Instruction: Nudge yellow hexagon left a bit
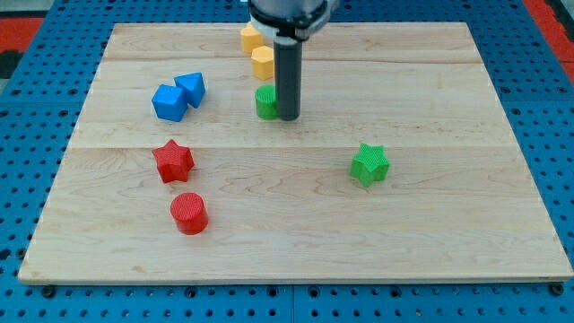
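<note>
The yellow hexagon (262, 62) sits near the view's top centre, just below another yellow block (250, 39) whose shape I cannot make out. My tip (287, 117) rests on the board below and slightly right of the hexagon. The rod rises past the hexagon's right side. A green block (265, 102) sits right against the tip's left side, partly hidden by the rod.
Two blue blocks (178, 96) touch each other at the upper left. A red star (172, 161) and a red cylinder (189, 213) lie at the lower left. A green star (369, 164) lies right of centre. The wooden board (448, 242) lies on a blue pegboard.
</note>
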